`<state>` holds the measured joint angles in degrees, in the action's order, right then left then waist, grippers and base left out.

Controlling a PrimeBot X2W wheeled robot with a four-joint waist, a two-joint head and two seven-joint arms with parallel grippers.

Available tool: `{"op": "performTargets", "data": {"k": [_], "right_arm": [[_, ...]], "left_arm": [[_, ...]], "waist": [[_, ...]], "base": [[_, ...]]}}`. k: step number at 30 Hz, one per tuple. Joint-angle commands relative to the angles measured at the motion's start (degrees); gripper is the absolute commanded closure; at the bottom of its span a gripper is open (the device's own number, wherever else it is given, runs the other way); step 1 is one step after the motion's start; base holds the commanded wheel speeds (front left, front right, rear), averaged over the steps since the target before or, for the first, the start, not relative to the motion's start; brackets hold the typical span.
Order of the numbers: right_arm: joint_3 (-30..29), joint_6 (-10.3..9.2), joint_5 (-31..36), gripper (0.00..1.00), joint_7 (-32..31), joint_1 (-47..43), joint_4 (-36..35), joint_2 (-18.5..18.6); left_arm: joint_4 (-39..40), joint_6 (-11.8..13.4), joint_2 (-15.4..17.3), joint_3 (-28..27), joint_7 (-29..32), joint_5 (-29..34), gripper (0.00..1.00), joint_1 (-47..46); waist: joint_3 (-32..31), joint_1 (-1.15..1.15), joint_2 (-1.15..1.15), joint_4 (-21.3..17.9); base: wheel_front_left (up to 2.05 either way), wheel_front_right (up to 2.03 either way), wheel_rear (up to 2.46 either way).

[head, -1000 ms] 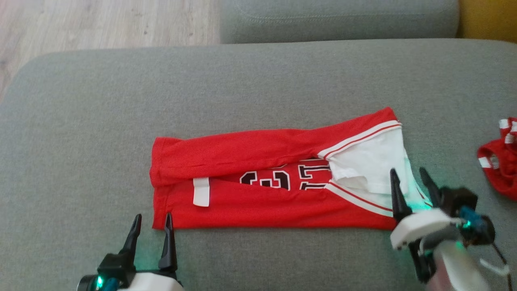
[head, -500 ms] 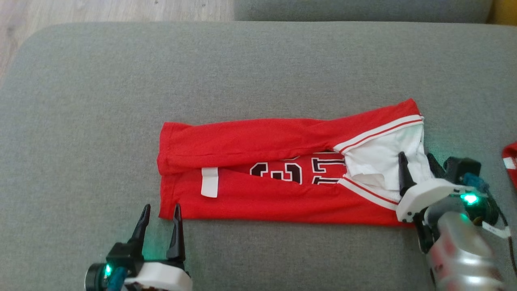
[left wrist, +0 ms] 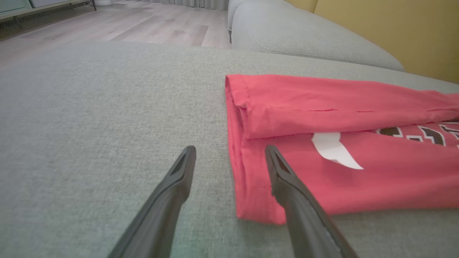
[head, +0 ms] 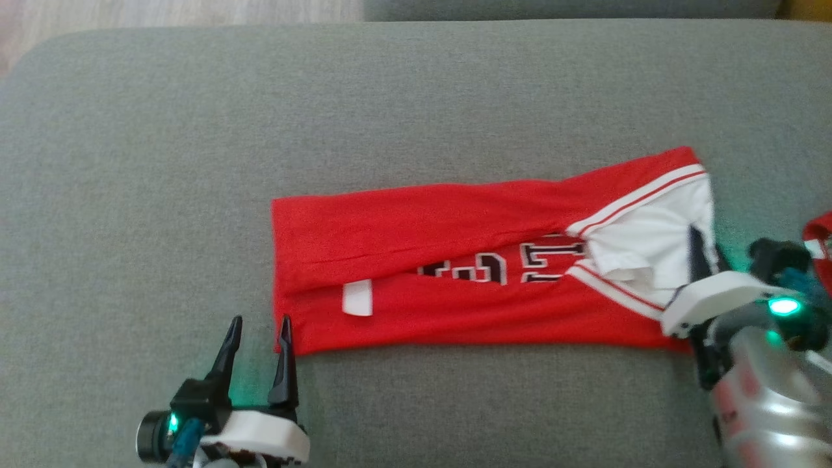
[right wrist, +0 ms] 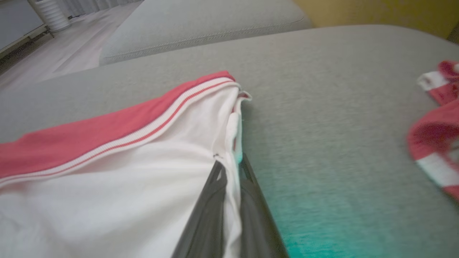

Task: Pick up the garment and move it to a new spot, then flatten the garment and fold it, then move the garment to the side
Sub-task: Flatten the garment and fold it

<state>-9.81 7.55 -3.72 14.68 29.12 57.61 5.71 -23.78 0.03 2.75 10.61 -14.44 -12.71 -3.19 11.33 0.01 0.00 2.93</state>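
One red jersey (head: 455, 260) lies folded lengthwise on the grey sofa cushion (head: 416, 97). Two tools: the left tool (head: 260, 322) stands spread at its near left corner, the right tool (right wrist: 231, 165) clenched on its white end. A second red-and-white garment (head: 820, 247) lies apart, rightward

Black white-outlined characters (head: 500, 265) on red garment (head: 455, 318), half hidden by folds, unreadable

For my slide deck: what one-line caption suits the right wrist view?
Right end effector shut on the white edge of the folded red jersey on a grey cushion.
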Motion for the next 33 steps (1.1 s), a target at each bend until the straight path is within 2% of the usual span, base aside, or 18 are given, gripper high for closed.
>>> {"op": "performTargets", "data": {"k": [1,9,16,25,33], "right_arm": [[0.30,-0.06,-0.50,1.00,0.28,-0.06,-2.26,1.43],[-2.07,-0.06,0.10,1.00,0.30,-2.19,-10.41,1.13],[2.40,-0.06,-2.56,1.00,0.31,-3.40,-17.94,-0.54],[15.82,-0.06,-13.42,1.00,0.31,-5.81,-25.89,-1.99],[35.57,-0.06,-26.64,1.00,-0.71,-6.85,-30.55,-2.58]], "left_arm": [[1.44,0.24,0.13,-2.01,-0.56,-0.01,0.00,-2.20],[0.95,0.08,0.13,-1.78,-0.56,0.04,0.00,-2.75],[0.33,0.04,0.13,-1.75,-0.56,-0.05,0.00,-2.53],[0.10,0.02,0.13,-1.19,-0.56,-0.43,0.00,-1.67],[-0.57,-0.14,0.13,0.78,-0.56,-0.79,0.00,-1.03]], "waist": [[0.17,-0.01,0.00,-0.28],[-0.01,-0.01,0.00,-0.65],[-0.56,-0.01,0.00,-0.02],[-1.54,-0.01,0.00,1.67],[-3.22,-0.01,0.00,5.33]], "base": [[0.00,0.00,0.00],[0.00,0.00,0.00],[0.00,0.00,0.00],[0.00,0.00,0.00],[0.00,0.00,0.00]]}}
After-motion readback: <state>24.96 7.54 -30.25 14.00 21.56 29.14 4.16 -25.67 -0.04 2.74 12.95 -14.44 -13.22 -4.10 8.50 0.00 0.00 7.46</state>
